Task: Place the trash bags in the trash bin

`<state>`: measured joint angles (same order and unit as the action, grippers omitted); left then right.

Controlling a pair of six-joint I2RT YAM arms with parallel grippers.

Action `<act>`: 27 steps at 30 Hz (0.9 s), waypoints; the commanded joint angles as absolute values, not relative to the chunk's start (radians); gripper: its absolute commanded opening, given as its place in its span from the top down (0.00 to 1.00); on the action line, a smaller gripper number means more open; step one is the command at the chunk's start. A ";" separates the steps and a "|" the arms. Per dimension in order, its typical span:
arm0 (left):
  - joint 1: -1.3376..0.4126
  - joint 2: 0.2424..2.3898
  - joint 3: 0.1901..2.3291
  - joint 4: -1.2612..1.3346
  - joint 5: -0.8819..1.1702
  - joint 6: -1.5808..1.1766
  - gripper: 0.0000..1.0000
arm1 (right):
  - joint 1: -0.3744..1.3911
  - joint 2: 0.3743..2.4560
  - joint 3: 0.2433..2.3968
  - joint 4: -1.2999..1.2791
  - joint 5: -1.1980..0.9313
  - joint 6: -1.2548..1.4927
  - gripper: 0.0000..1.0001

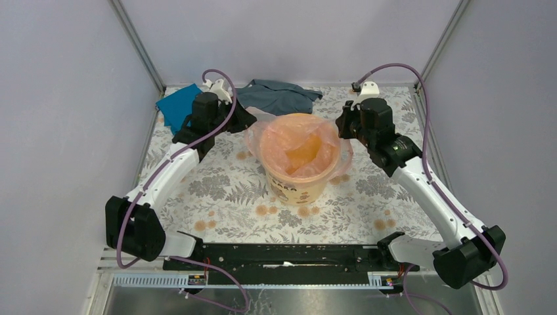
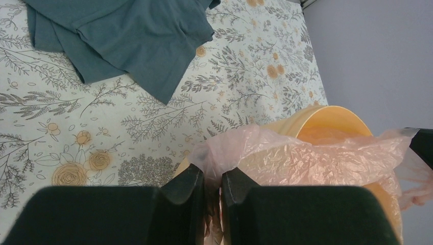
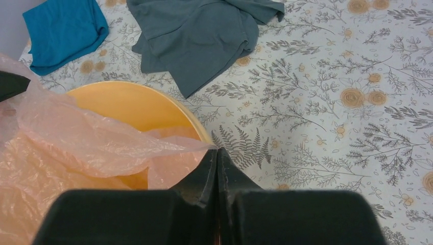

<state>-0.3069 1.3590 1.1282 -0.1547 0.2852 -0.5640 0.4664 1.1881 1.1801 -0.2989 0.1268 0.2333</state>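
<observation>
Left pincer (image 2: 212,178) is clamped on a bunched fold of the trash bag (image 2: 306,153), its two dark fingers nearly together with pale pink film running down between them. Right pincer (image 3: 218,155) has its fingertips pressed against each other and pinches a pointed corner of the same film at the very tip. From above, the two arms reach in from opposite sides, the left pincer just beside the left rim of the trash bin (image 1: 299,187) and the right pincer just beside its right rim, both at about rim height. The wrinkled, translucent bag lies spread across the mouth of the yellow-orange bin, sagging down into the middle, with loose film spilling over the rim on both sides. The bin stands upright near the centre of the floral-patterned table (image 1: 217,190), small printed marks showing on its near wall. Behind it, toward the far edge, a grey cloth (image 1: 276,95) lies crumpled, and a teal cloth (image 1: 177,105) lies to its left, near the far left corner.
</observation>
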 commanded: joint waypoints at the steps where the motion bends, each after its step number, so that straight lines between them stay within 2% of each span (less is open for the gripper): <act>1: -0.290 1.392 1.135 -0.070 0.291 -0.609 0.85 | 0.451 1.236 1.223 -0.222 0.114 0.245 0.98; 13: -0.278 1.556 1.133 -0.003 0.349 -0.694 0.91 | 0.366 1.409 1.321 -0.229 -0.029 0.303 0.99; 19: -0.276 1.515 1.038 0.024 0.345 -0.713 0.93 | 0.343 1.405 1.278 -0.257 -0.094 0.331 0.97; 27: -0.276 1.440 0.874 0.060 0.354 -0.755 0.94 | 0.327 1.379 1.198 -0.280 -0.084 0.339 0.90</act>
<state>-0.2848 1.4868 0.9241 0.0086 0.3405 -0.7395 0.3405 1.4124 1.2171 -0.2607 -0.0750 0.3302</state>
